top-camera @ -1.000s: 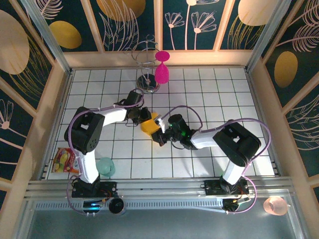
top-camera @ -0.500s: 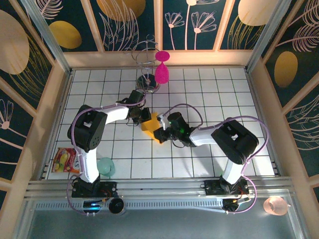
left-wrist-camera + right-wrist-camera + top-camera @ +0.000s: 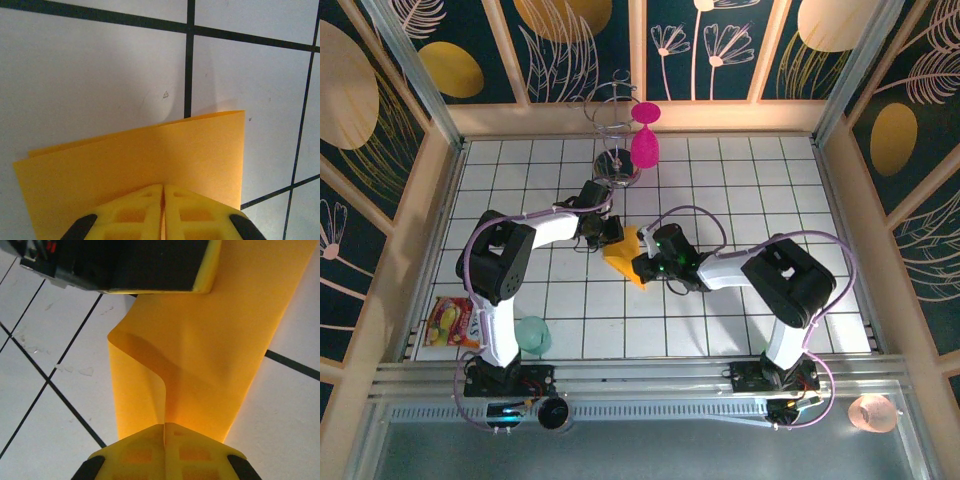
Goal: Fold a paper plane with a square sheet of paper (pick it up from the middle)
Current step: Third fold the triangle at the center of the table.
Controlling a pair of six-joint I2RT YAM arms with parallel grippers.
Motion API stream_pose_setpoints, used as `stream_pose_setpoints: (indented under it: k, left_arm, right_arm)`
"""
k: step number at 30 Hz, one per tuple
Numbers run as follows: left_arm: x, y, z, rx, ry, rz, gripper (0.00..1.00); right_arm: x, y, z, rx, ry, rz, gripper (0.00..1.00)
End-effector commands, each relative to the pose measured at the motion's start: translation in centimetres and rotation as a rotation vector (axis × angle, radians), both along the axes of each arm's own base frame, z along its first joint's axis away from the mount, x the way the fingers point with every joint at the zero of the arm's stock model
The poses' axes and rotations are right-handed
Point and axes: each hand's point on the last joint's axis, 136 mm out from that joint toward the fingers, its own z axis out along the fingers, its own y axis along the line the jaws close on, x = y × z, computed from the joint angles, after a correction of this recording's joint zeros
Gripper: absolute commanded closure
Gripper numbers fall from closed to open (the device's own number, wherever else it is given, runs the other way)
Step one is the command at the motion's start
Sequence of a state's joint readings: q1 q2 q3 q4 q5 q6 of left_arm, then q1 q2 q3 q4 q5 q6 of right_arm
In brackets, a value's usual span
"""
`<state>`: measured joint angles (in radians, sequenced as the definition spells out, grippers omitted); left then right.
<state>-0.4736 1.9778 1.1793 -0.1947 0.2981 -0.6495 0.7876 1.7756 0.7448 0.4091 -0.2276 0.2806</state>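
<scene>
The square sheet of paper (image 3: 623, 255) is pinched from two sides at once, and that shared hold is what the coming move depends on. The left gripper (image 3: 607, 233) has its jaws pressed together on one edge. In its wrist view (image 3: 164, 192) the yellow fingers meet with no gap, and the paper (image 3: 150, 155) spreads straight ahead of them and out to both sides, low over the white tiled counter (image 3: 720, 180). Its far edge shows a second layer peeking out, so the sheet looks doubled over there.

The right gripper (image 3: 645, 266) is likewise closed tight on the opposite edge. From its wrist camera (image 3: 164, 437) the paper (image 3: 215, 355) runs directly forward from the jaws to the left gripper's dark housing at the far end, so the sheet's long axis lies along the line joining the two sets of jaws. Just ahead and to the left of the right jaws the paper lifts into a soft, raised loop, while the part ahead and to the right looks flatter.

Neither arm is nearer, since both already hold the sheet. Any crease would probably form across the line between the jaws. The slack loop suggests the two are close enough together for the paper to buckle, so one side likely has to draw away or release for the fold to lie flat.
</scene>
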Motion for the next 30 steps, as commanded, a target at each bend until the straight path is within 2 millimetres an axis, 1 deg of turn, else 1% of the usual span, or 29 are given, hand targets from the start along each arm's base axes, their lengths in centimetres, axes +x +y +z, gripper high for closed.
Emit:
stream_pose_setpoints:
  k: [1, 10, 23, 30]
  left_arm:
    - [-2.1, 1.2, -3.4, 0.084, 0.095, -0.018, 0.91]
    - [-2.1, 1.1, -3.2, 0.077, 0.093, -0.020, 0.91]
    - [-2.0, 0.9, -3.0, 0.068, 0.087, -0.020, 0.91]
    - [-2.0, 1.0, -3.0, 0.069, 0.089, -0.022, 0.91]
  right_arm:
    - [1.1, -0.1, -0.3, -0.019, 0.003, -0.045, 1.00]
    - [1.0, 0.0, -0.6, -0.015, 0.013, -0.042, 1.00]
    - [0.6, -0.1, -1.7, -0.036, 0.041, -0.028, 1.00]
    - [0.6, 0.1, -1.7, -0.033, 0.041, -0.024, 1.00]
